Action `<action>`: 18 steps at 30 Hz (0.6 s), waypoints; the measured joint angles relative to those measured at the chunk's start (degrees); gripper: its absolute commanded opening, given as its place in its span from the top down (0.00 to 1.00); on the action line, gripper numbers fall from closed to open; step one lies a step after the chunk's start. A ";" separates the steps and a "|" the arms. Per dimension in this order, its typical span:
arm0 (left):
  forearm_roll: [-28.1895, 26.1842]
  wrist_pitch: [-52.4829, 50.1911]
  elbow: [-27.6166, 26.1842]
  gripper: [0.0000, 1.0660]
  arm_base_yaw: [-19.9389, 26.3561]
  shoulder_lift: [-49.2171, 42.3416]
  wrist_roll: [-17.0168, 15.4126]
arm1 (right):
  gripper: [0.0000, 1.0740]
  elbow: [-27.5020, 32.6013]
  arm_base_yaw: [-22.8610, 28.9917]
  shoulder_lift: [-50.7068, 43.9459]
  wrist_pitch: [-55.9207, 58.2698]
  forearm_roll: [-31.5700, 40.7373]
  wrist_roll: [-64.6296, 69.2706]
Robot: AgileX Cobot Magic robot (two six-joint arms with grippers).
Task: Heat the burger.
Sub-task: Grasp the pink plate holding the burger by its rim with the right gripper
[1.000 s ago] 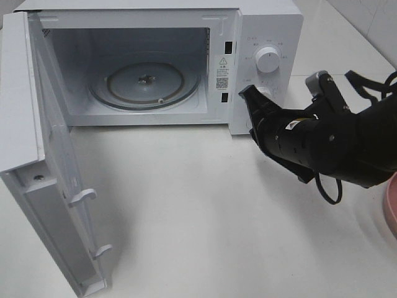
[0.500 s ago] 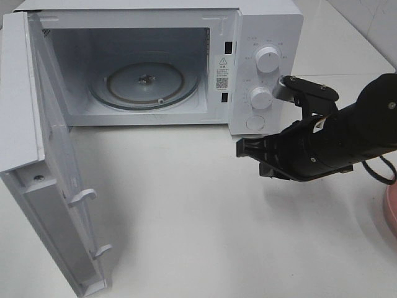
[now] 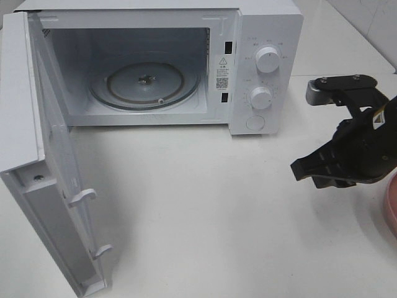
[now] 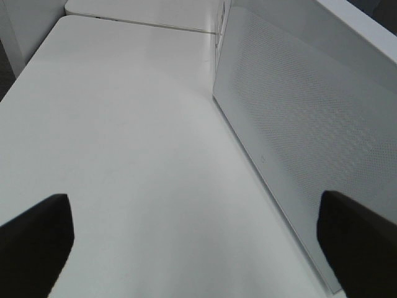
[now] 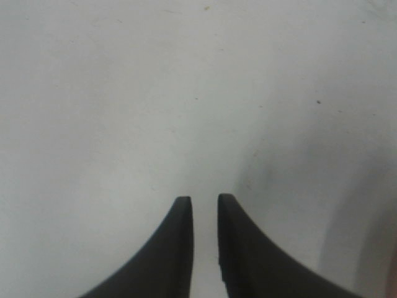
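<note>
**Fig.** High view and both wrist views. My black right gripper [image 3: 299,169] hangs above the plain white tabletop [image 3: 198,211], to the right of the boxy white microwave oven [image 3: 267,28]. Its fingers [image 5: 170,248] are parted by only a narrow slit, with nothing between them. The oven's hinged white door [image 3: 37,155] stands wide open, showing the round glass turntable [image 3: 146,81]. The rim of a round pink plate [image 3: 391,208] shows at the right border. My left gripper [image 4: 198,245] is spread wide and holds nothing, beside a white perforated panel [image 4: 310,124]. The burger lies outside all three views.
</note>
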 measured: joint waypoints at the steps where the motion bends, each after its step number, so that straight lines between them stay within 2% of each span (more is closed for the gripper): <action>1: 0.00 0.00 0.00 0.06 0.00 0.00 0.00 | 0.57 0.00 -1.20 -0.74 1.43 -1.55 0.00; 2: 0.00 0.00 0.00 0.06 0.00 0.00 0.00 | 0.57 0.00 -1.20 -0.74 1.43 -1.55 0.00; 3: 0.00 0.00 0.00 0.06 0.00 0.00 0.00 | 0.48 0.00 -1.72 -1.15 2.23 -1.89 0.00; 4: 0.00 0.00 0.00 0.06 0.00 0.00 0.00 | 0.31 0.00 -2.75 -1.43 3.72 -2.98 0.00; 5: 0.00 0.00 0.00 0.06 0.00 0.00 0.00 | 0.31 0.00 -2.75 -1.43 3.72 -2.98 0.00; 6: 0.00 0.00 0.00 0.06 0.00 0.00 0.00 | 0.23 0.00 -3.67 -1.66 5.16 -4.41 0.00; 7: 0.00 0.00 0.00 0.06 0.00 0.00 0.00 | 0.09 0.00 -4.18 -1.78 6.02 -5.10 0.00; 8: 0.00 0.00 0.00 0.06 0.00 0.00 0.00 | 0.09 0.00 -4.18 -1.78 6.02 -5.10 0.00; 9: 0.00 0.00 0.00 0.06 0.00 0.00 0.00 | 0.04 0.00 -5.21 -1.89 7.56 -6.42 0.00; 18: 0.00 0.00 0.00 0.06 0.00 0.00 0.00 | 0.07 0.00 -10.03 -1.32 10.20 -10.31 2.12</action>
